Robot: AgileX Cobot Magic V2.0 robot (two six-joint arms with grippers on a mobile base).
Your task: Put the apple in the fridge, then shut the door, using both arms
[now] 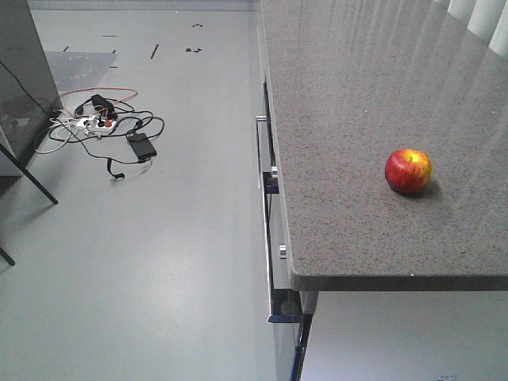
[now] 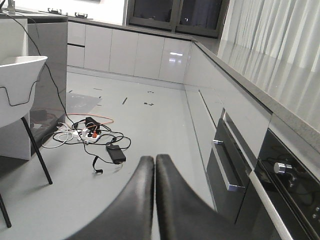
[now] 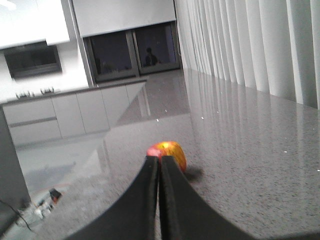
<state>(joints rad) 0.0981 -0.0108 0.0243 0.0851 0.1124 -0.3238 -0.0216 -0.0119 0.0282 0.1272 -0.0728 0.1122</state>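
Observation:
The apple, red with a yellow-orange patch, rests on the speckled grey countertop near its front right part. In the right wrist view the apple lies just beyond my right gripper, which is shut with its black fingers pressed together and nothing between them. My left gripper is also shut and empty, hanging over the grey floor beside the lower cabinets. Neither gripper appears in the front view. The fridge and its door are out of view.
A tangle of cables with a power strip and a black adapter lies on the floor at left. A white chair on black legs stands there too. Under the counter are drawer handles and a built-in oven. White curtains line the counter's far side.

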